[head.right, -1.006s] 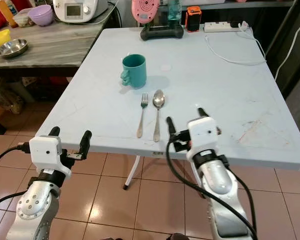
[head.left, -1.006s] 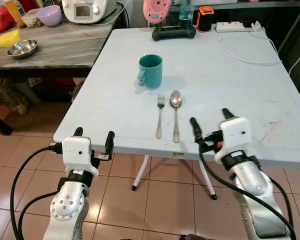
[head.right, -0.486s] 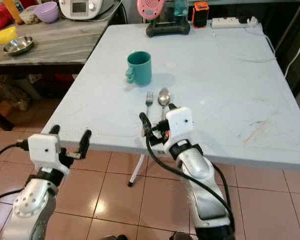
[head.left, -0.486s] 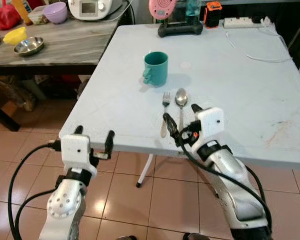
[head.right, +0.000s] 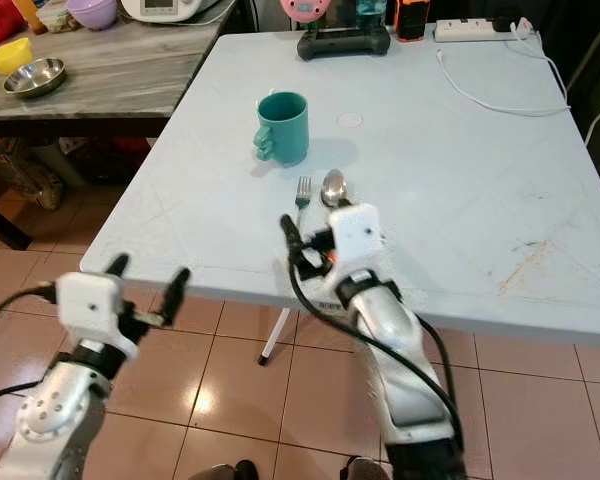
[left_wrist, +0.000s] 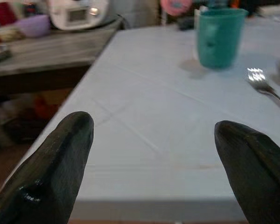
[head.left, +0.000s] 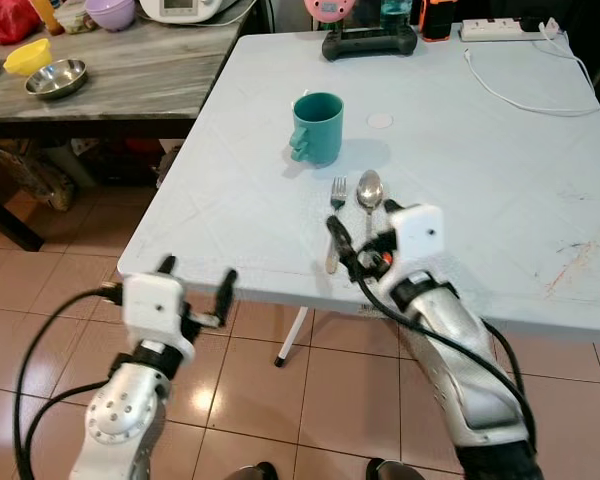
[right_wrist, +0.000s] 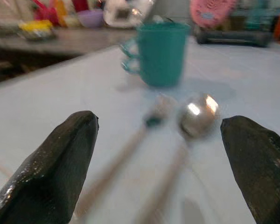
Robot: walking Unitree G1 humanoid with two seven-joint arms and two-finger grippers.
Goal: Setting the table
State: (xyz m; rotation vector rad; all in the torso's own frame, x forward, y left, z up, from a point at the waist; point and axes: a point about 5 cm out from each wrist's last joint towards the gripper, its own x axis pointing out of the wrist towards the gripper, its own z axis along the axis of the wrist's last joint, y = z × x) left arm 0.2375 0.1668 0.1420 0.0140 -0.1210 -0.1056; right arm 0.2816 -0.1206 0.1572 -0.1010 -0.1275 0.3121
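At the near edge of the pale desk, the right gripper hangs over the handles of one fork and one spoon, its jaws spread wide to either side of the pair and gripping nothing. The cutlery lies side by side just in front of a single teal mug; what the mug holds cannot be seen. The left gripper sits off the desk's front edge over tiled floor, jaws likewise apart and empty. To the right of the mug, the desk surface stretches bare toward a white cable near the far edge.
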